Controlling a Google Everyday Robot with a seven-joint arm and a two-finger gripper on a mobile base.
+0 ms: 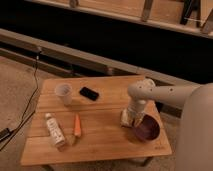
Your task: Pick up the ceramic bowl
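The ceramic bowl (pixel 146 128) is dark purple-maroon, round and shallow, and sits near the right edge of the wooden table (pixel 100 125). My gripper (pixel 131 119) hangs from the white arm and reaches down at the bowl's left rim, close to or touching it. The arm's wrist hides part of the rim.
A small translucent white cup (pixel 63 93) stands at the back left. A black phone (pixel 89 93) lies beside it. A white bottle (pixel 54 130) and an orange carrot (pixel 77 125) lie at the front left. A cable (pixel 27 107) runs on the floor left of the table.
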